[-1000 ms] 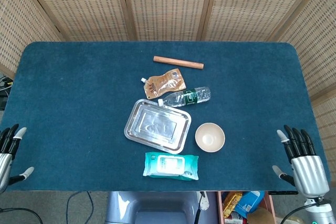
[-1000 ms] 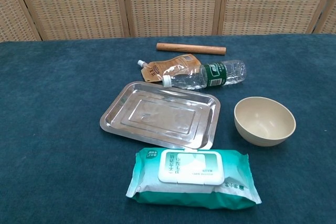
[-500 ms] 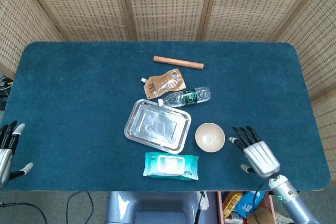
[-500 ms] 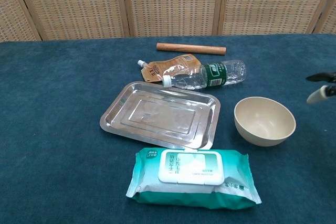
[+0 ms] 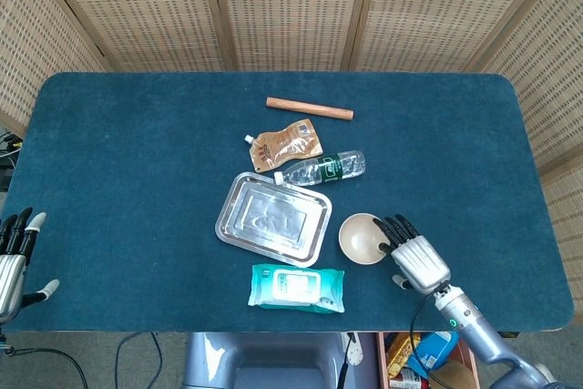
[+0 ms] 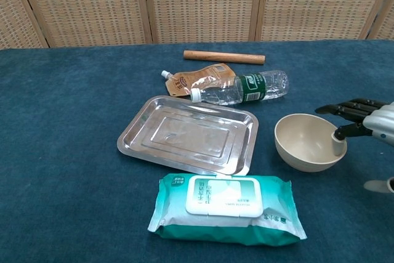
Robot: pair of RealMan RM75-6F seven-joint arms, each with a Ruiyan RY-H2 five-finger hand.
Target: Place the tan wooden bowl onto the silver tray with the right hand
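The tan wooden bowl (image 5: 361, 239) (image 6: 306, 142) sits upright on the blue cloth, just right of the silver tray (image 5: 273, 219) (image 6: 188, 133), which holds nothing. My right hand (image 5: 414, 257) (image 6: 365, 121) is at the bowl's right side with its fingers spread, their tips at or just over the rim; it holds nothing. My left hand (image 5: 13, 256) hangs at the table's front left edge, fingers apart and empty; the chest view does not show it.
A teal wet-wipes pack (image 5: 297, 288) (image 6: 226, 207) lies in front of the tray. Behind the tray lie a plastic bottle (image 5: 321, 168) (image 6: 241, 88), a brown pouch (image 5: 284, 145) and a wooden stick (image 5: 309, 108). A wicker screen stands behind the table.
My right hand has moved left from the table's right front edge to the bowl's right rim. The bowl and the left hand have stayed in place.
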